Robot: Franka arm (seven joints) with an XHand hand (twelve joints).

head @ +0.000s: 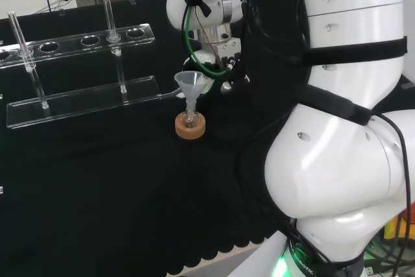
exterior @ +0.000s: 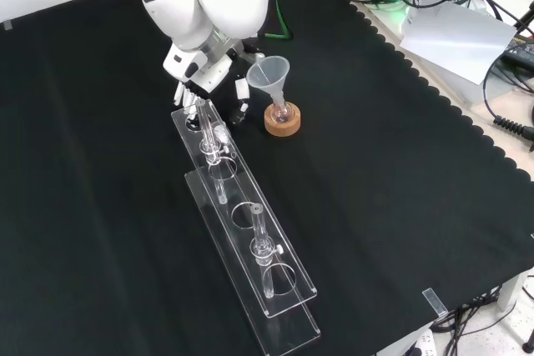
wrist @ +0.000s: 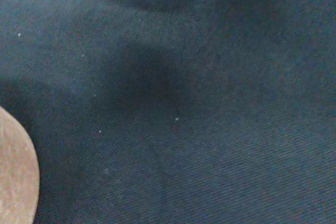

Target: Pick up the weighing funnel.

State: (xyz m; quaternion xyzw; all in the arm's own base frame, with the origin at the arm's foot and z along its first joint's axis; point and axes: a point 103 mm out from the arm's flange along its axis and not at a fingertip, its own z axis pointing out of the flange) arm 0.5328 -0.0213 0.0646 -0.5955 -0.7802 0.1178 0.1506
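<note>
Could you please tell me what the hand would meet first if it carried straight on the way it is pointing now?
Most likely the black cloth: the hand points down at it, and the wrist view shows bare cloth ahead, with the cork ring off to one side. Depth is unclear.

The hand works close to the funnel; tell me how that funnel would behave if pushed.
Probably top-heavy: the funnel has a wide mouth above a thin stem resting in a small flask, so a push could tip it. The cork ring is low and broad, so it may steady the base. Both pieces look clear, likely fragile.
</note>
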